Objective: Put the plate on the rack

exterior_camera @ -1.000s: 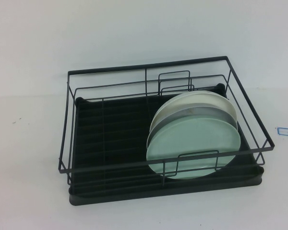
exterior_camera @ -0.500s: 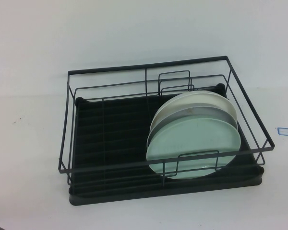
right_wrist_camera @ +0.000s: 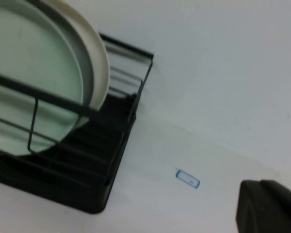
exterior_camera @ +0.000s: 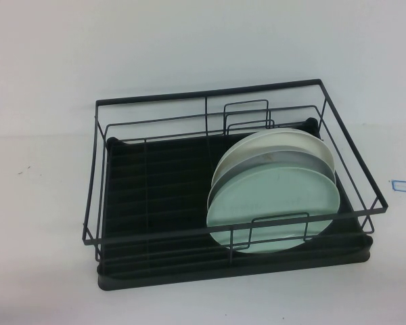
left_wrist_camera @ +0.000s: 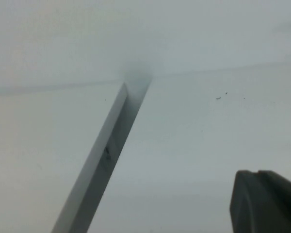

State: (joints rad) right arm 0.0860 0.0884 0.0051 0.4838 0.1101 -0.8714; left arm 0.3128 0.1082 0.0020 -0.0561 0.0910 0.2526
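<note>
The pale mint-green plate [exterior_camera: 271, 203] stands on edge in the right half of the black wire rack [exterior_camera: 210, 93], frontmost of the plates, leaning back behind a front wire loop. It also shows in the right wrist view [right_wrist_camera: 34, 77], with the rack's corner [right_wrist_camera: 111, 160] beside it. Neither gripper shows in the high view. My left gripper [left_wrist_camera: 257, 173] is shut and empty over bare white table. My right gripper [right_wrist_camera: 259, 183] is shut and empty, apart from the rack's right end.
Two more plates lean behind the mint one: a grey-white one [exterior_camera: 284, 157] and a cream-rimmed one [right_wrist_camera: 98, 63]. A small blue-outlined label [exterior_camera: 401, 184] lies on the table right of the rack. A pale strip [left_wrist_camera: 99, 160] crosses the left wrist view.
</note>
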